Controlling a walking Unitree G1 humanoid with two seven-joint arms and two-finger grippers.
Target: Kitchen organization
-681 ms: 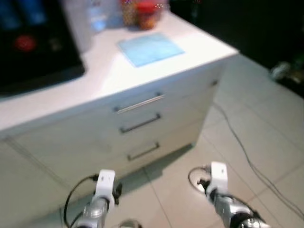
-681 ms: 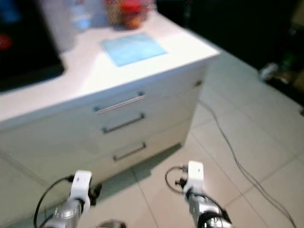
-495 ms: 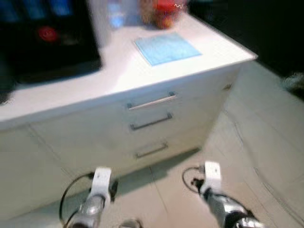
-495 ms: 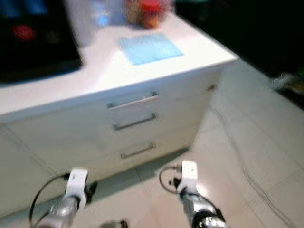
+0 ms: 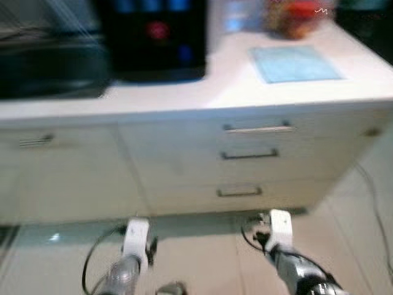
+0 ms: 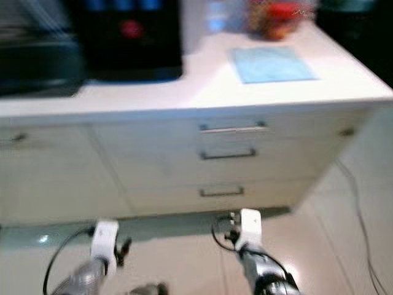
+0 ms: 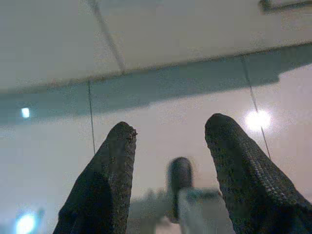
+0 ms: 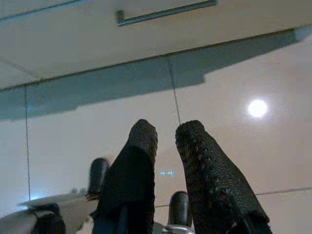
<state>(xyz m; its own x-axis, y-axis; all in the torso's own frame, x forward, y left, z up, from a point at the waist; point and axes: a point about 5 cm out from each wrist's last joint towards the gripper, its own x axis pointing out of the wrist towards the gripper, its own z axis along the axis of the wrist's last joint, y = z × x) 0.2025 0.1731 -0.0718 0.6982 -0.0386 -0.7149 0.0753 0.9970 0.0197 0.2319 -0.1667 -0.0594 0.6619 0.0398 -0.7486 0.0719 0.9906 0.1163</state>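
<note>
No text or label can be read.

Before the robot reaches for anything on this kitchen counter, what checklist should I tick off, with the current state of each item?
1. Left claw empty, fingers apart: ok.
2. Right claw empty: ok; fingers nearly together, must open first: not ok.
3. Both arms low over the floor, away from the drawers: ok.
4. All three drawers closed: ok.
5. Blue mat lies flat on the counter: ok.
6. Head views sharp enough to identify the jars at the back: not ok, blurred.
</note>
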